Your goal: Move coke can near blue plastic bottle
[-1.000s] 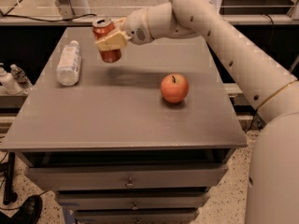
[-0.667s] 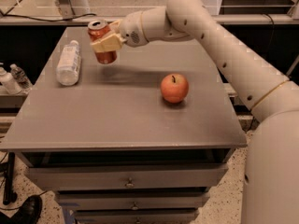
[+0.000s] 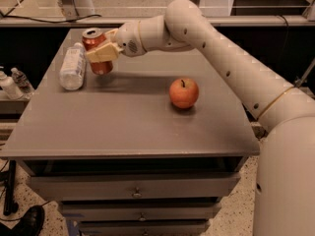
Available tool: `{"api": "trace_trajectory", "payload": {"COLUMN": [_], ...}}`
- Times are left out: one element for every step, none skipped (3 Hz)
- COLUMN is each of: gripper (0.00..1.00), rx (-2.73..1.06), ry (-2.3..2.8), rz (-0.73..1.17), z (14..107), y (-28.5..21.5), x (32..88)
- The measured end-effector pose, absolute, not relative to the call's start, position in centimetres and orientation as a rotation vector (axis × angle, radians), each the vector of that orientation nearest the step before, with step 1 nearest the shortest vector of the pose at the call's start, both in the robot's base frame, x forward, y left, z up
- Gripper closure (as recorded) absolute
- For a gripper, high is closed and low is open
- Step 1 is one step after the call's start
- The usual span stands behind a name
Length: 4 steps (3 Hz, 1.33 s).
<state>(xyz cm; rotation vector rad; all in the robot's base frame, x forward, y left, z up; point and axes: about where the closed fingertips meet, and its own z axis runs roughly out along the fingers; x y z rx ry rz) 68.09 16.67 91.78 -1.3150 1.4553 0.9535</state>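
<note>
The coke can (image 3: pixel 95 44), red with a silver top, is held upright in my gripper (image 3: pixel 102 53), whose tan fingers (image 3: pixel 101 53) are shut around its middle. The can hangs at the far left of the grey table (image 3: pixel 128 122), its base close to the surface. The blue plastic bottle (image 3: pixel 73 66), clear with a white label and white cap, lies on its side just left of the can, almost touching it. My white arm (image 3: pixel 216 53) reaches in from the right.
A red-orange apple (image 3: pixel 184 93) stands right of the table's centre. Two small bottles (image 3: pixel 12 82) stand on a lower ledge off the left edge. Drawers (image 3: pixel 135 193) sit under the tabletop. A dark rail (image 3: pixel 236 21) runs behind the table.
My gripper has carried the coke can leftward and a little down, closer to the lying bottle. The apple and the bottle have not moved.
</note>
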Motion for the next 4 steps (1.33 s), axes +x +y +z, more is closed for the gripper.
{"api": "trace_trajectory", "payload": {"gripper": [0.83,0.59,0.35,0.13], "rx": [-1.318,-1.321,-1.326,-1.331], "ry": [1.466,1.468,1.465,1.459], "rz": [0.986,1.002,1.009,1.013], "z": [91.14,90.71,90.48,90.39], "y": [17.48,17.90,18.12,18.26], "x": [67.38,67.07,66.90,66.74]}}
